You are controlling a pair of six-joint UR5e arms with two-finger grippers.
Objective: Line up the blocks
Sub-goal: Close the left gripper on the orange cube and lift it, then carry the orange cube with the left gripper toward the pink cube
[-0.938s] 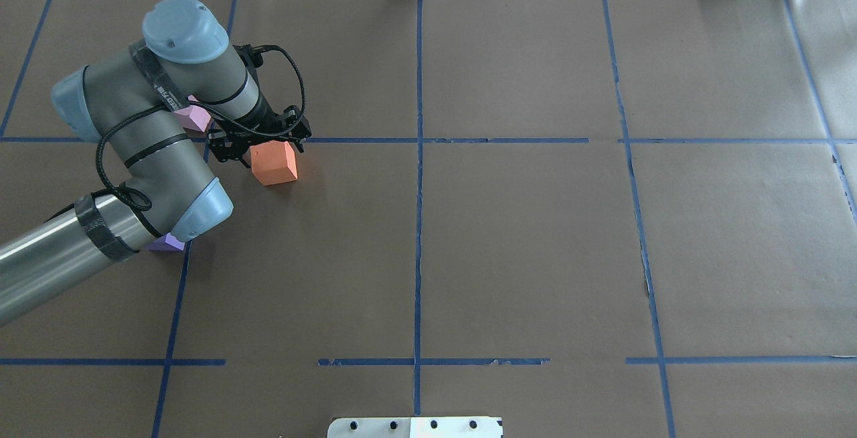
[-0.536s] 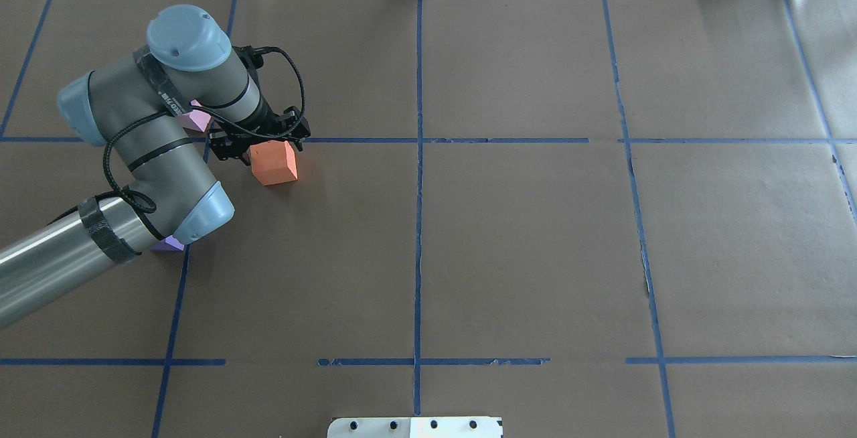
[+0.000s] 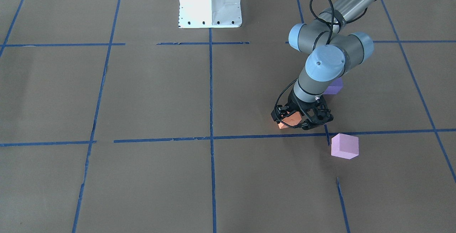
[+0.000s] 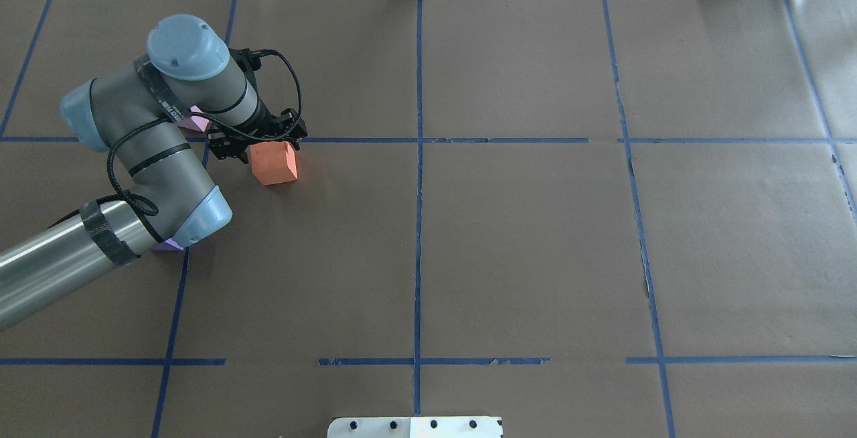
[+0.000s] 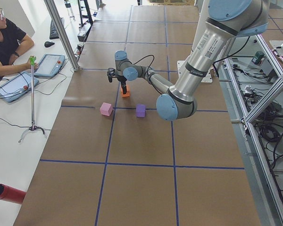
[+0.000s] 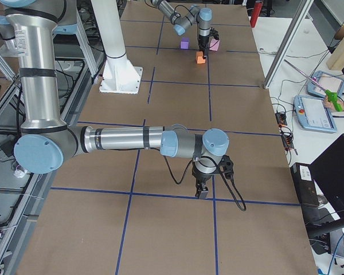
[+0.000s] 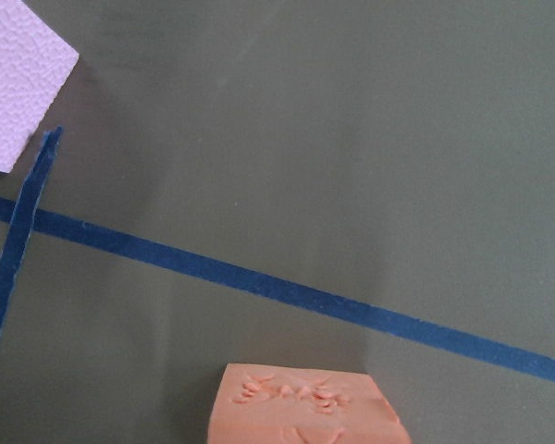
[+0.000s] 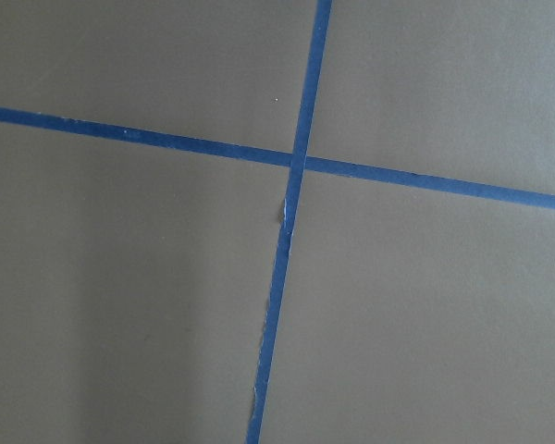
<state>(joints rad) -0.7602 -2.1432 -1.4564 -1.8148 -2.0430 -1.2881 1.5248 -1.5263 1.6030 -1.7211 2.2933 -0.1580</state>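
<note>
Hanging the left gripper (image 3: 301, 120) low over the orange block (image 4: 274, 163), at about 10 o'clock of the table in the overhead view, just on the robot's side of a blue tape line (image 4: 469, 140). Spreading its black fingers wider than the cube and clasping nothing: released, with the cube sitting on the brown paper (image 4: 522, 244) and peeking out between the fingers in the front-facing view. Catching in the left wrist view only the cube's dented top face at 6 o'clock of the picture and a corner of a pale cube at 10 o'clock, with tape running between the two. Finding the pale pink block (image 3: 344, 146) at 4 o'clock of the orange one in the front-facing view, near but apart, sitting in plain sight just beyond a tape crossing; overhead, lying at 10 o'clock of the orange one and largely hidden behind the wrist. Finding the purple block (image 3: 335, 87) at 1 o'clock of the orange one in the front-facing view, partly covered by the arm's wrist joint; overhead, showing as a sliver at 7 o'clock under the elbow joint. Forming a triangle with the three cubes, not a line. Pointing the right gripper (image 6: 202, 192) down near a tape crossing at 6 o'clock of the right side view, well apart from the cubes grouped at 12 o'clock there. Holding its fingers wide apart, with the right wrist view giving only paper and two crossing tape lines.
</note>
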